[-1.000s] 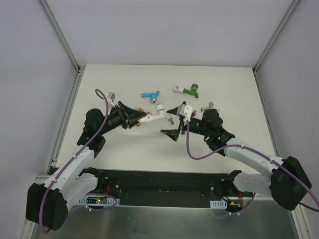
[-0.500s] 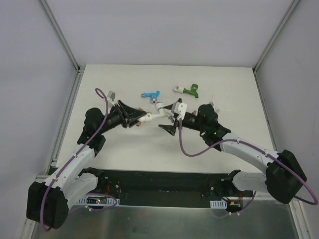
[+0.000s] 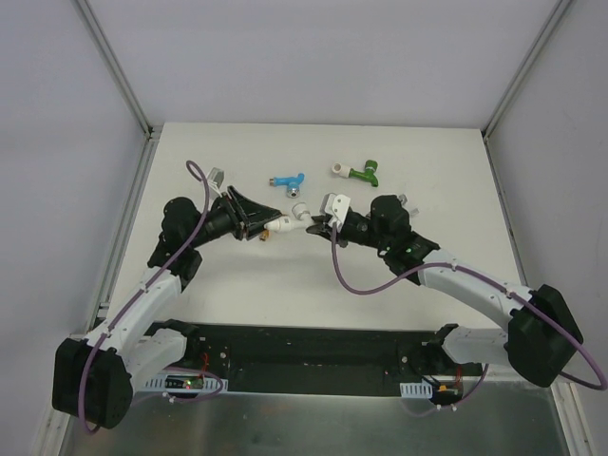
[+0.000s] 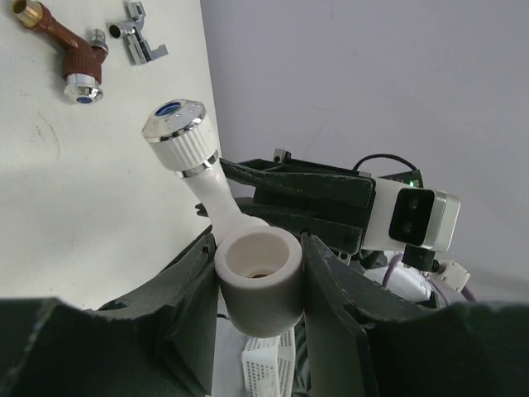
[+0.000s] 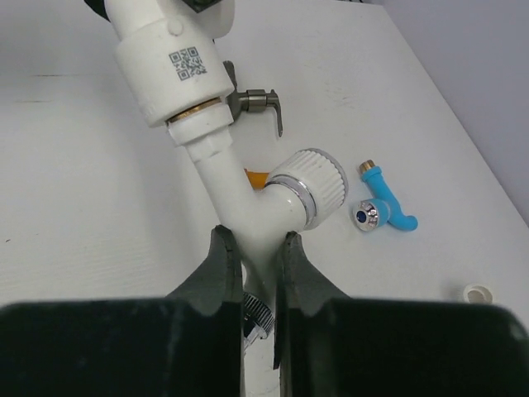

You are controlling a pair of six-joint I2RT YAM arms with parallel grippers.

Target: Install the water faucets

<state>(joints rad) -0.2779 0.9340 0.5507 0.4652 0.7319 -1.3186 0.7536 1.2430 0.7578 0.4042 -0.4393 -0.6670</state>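
Pale walls surround a white bench (image 3: 237,275); at left, the left tool (image 3: 264,224) is clenched on the white pipe fitting (image 4: 256,281); the white faucet (image 3: 298,213) sits mid-bench between both tools, its long axis running left to right, threaded end at the fitting's mouth with brass showing; the right tool (image 5: 254,244) grips its stem from the right, in line with that axis, so the coming move is likely a twist about it; the blue faucet (image 3: 287,180) and green faucet (image 3: 363,174) lie beyond.

White links (image 3: 142,309); black joints (image 3: 546,332); a purple cable (image 3: 366,289) looping along each.
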